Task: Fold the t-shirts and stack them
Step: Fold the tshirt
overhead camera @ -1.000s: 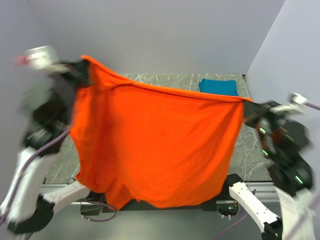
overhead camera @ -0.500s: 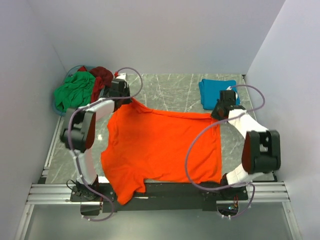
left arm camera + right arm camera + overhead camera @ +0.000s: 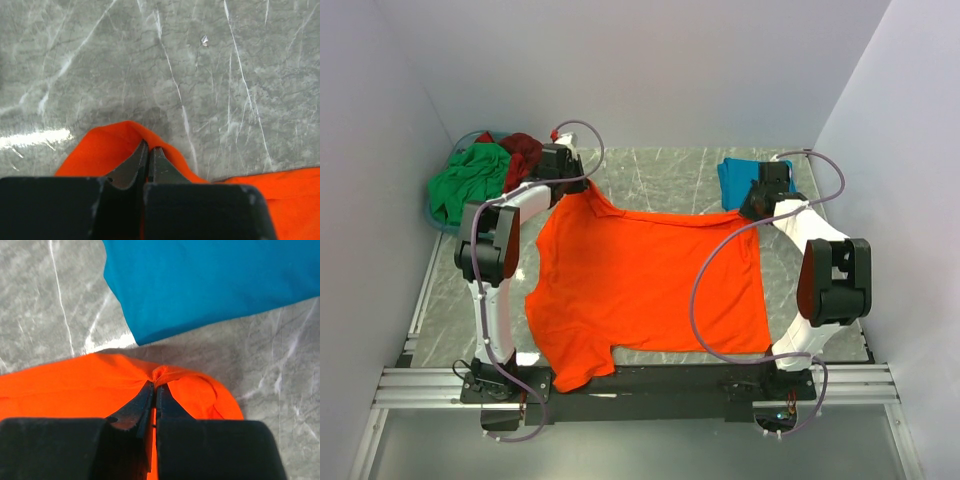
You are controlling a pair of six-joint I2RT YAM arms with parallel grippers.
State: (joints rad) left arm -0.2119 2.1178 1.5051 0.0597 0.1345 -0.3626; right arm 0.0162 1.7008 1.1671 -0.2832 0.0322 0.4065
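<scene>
Well, the half-hidden basket point(image 3: 433, 222) holds the green shirt point(image 3: 465, 185) and dark red shirt point(image 3: 524, 154). Left fingers point(image 3: 134, 167) and right fingers point(image 3: 138, 407) are pinched tight on the orange shirt's point(image 3: 640, 285) far corners.

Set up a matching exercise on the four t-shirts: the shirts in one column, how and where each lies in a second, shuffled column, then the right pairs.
Column one
1. orange t-shirt
2. teal t-shirt
3. green t-shirt
4. dark red t-shirt

Column two
A. crumpled, farthest left of all
B. spread flat, far edge pinched at its two ends by the left gripper and the right gripper
C. folded flat at the far right
D. crumpled, between another heap and the left gripper

Pairs: 1-B, 2-C, 3-A, 4-D
</scene>
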